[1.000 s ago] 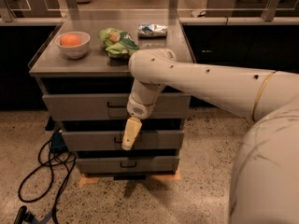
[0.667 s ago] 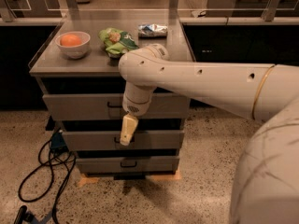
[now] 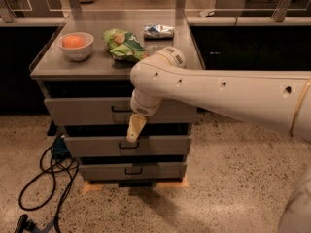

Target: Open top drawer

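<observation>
The top drawer point(image 3: 82, 111) is the widest grey front, just under the cabinet's top, and it looks closed. Its small black handle point(image 3: 120, 109) is at the centre. My gripper point(image 3: 135, 128) hangs down from the white arm point(image 3: 204, 89). Its beige tip is just below and to the right of the handle, in front of the gap between the top and middle drawers. It does not appear to be on the handle.
The middle drawer point(image 3: 160, 145) and bottom drawer point(image 3: 155, 171) sit below. On the cabinet top are a bowl with an orange point(image 3: 75, 45), a green bag point(image 3: 123, 43) and a blue-white packet point(image 3: 158, 31). Cables point(image 3: 43, 178) lie on the floor to the left. Dark counters flank the cabinet.
The arm has shifted slightly right and the gripper has risen a little, from the middle drawer's front towards the lower edge of the top drawer.
</observation>
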Tool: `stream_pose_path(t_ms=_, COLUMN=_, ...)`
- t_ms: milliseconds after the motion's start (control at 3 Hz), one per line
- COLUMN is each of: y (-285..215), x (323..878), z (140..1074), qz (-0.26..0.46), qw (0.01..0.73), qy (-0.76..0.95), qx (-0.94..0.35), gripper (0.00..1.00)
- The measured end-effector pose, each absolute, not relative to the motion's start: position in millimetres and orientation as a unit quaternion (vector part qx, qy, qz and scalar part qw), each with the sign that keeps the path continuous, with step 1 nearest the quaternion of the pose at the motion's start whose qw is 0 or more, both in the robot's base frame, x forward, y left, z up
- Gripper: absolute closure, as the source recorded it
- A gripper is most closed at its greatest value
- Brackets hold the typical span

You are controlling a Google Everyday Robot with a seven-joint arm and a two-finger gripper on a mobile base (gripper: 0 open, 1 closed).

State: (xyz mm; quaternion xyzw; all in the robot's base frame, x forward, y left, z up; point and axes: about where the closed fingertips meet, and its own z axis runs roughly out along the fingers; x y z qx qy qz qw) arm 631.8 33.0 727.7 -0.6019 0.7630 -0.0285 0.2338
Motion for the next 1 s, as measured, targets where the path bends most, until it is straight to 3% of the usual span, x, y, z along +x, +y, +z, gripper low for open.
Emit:
stream_pose_path(t_ms=333, y=26.3, x=627.1, z=737.4, qz=-0.015, qw=0.265, qy=0.751, qx=-0.604, gripper=0.00)
stream_pose_path(t_ms=667, y=32.6, x=646.9, z=757.5, qz=0.041, qw=0.355, qy=0.732, qx=-0.581, gripper=0.00)
stream_pose_path(t_ms=1000, y=27.0, x=648.4, z=773.8, qz=0.061, qw=0.394, qy=0.723, qx=-0.563, gripper=0.00)
